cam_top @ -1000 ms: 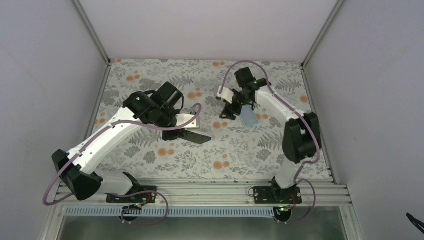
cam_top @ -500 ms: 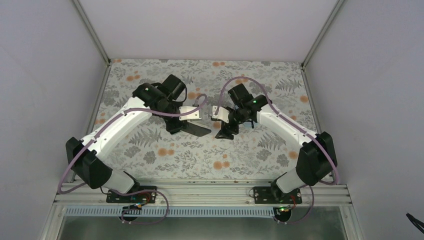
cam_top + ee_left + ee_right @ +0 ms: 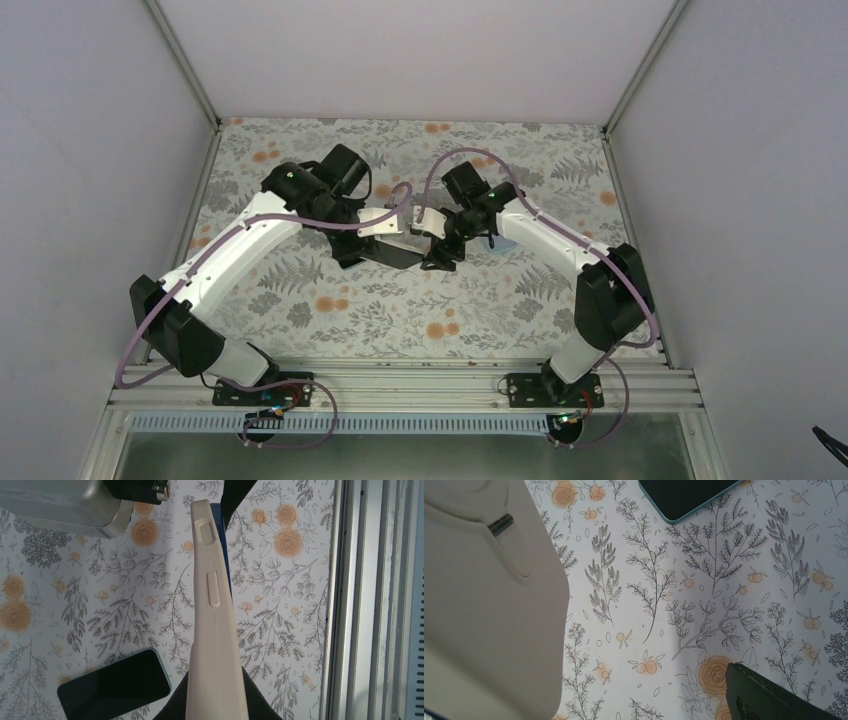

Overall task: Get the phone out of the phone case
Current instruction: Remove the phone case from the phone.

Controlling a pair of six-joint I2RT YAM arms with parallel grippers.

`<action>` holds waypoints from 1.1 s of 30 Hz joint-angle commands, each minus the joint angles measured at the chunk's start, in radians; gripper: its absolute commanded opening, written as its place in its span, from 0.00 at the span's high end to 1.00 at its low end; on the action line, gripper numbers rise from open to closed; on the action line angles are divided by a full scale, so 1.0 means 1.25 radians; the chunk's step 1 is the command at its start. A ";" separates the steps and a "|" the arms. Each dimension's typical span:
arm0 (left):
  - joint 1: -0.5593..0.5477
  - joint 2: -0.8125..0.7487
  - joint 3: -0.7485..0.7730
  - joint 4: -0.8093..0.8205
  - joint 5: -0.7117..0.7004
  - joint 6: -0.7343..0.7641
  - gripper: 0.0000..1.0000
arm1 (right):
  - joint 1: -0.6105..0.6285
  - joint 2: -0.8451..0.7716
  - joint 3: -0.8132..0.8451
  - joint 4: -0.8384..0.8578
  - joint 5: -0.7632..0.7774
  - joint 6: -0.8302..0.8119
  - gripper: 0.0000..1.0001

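My left gripper is shut on a beige phone case and holds it edge-on above the table. A dark blue phone edge shows along the case's far side. My right gripper is open right beside the case's free end. In the right wrist view the case fills the left side and hides one finger. The other finger stands apart at the lower right. Whether the right gripper touches the case cannot be told.
A second phone with a black screen and teal rim lies flat on the floral mat. It also shows in the right wrist view and peeks out by the left gripper. An aluminium rail runs along the table's near edge.
My right gripper has moved towards the table's near edge and slightly left to the free end of the case. My left gripper has barely moved the case.
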 commanded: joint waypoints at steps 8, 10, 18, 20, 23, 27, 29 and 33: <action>-0.005 -0.028 0.023 -0.033 0.048 0.038 0.98 | 0.005 0.030 0.045 -0.034 -0.027 -0.046 0.17; -0.005 -0.031 0.023 -0.034 0.045 0.038 0.98 | 0.006 0.023 0.043 -0.062 -0.046 -0.067 0.16; -0.006 -0.028 0.023 -0.028 0.063 0.032 0.98 | 0.005 0.022 0.047 -0.055 -0.050 -0.069 0.16; -0.006 -0.025 0.022 -0.026 0.063 0.028 0.98 | 0.005 0.022 0.050 -0.053 -0.054 -0.069 0.16; -0.006 -0.024 0.022 -0.025 0.061 0.027 0.98 | 0.005 0.027 0.063 -0.058 -0.064 -0.067 0.17; -0.007 -0.023 0.023 -0.026 0.076 0.026 0.98 | 0.005 0.022 0.067 -0.044 -0.069 -0.061 0.17; -0.007 -0.020 0.021 -0.023 0.075 0.023 0.98 | 0.005 0.027 0.079 -0.061 -0.087 -0.066 0.17; -0.006 -0.019 0.015 -0.018 0.061 0.024 0.98 | 0.006 0.037 0.088 -0.092 -0.097 -0.080 0.17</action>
